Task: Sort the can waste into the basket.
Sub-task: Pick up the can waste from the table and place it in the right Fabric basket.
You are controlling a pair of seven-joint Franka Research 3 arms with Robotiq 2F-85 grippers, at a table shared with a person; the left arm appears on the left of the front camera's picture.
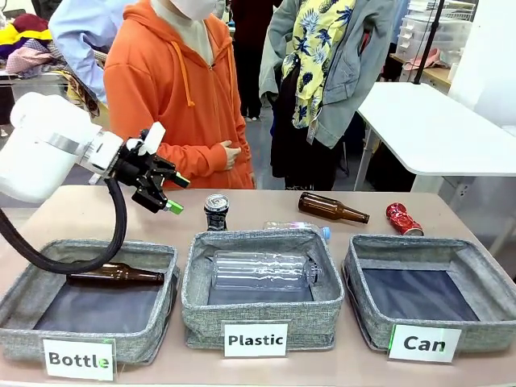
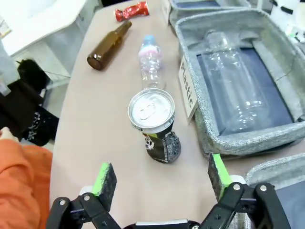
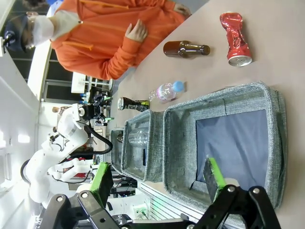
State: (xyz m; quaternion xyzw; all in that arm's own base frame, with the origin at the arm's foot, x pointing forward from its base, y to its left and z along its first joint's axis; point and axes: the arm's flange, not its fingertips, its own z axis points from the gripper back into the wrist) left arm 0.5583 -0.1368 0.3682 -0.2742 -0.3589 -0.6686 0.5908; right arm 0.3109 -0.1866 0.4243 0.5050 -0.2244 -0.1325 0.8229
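A: Can waste: black can (image 2: 155, 126) upright just far of Plastic bin (image 1: 314, 310), red can (image 1: 403, 219) far right. left gripper (image 2: 162, 180), right gripper (image 3: 158, 176): fingers spread, empty.
B: Risk: pad clips black can, it tips + rolls.

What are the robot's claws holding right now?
Nothing. The left gripper is open near the black can; the right gripper is open, facing the Can basket.

Front camera faces across the table (image 1: 451, 222); both wrist cameras share the black can (image 2: 153, 125).
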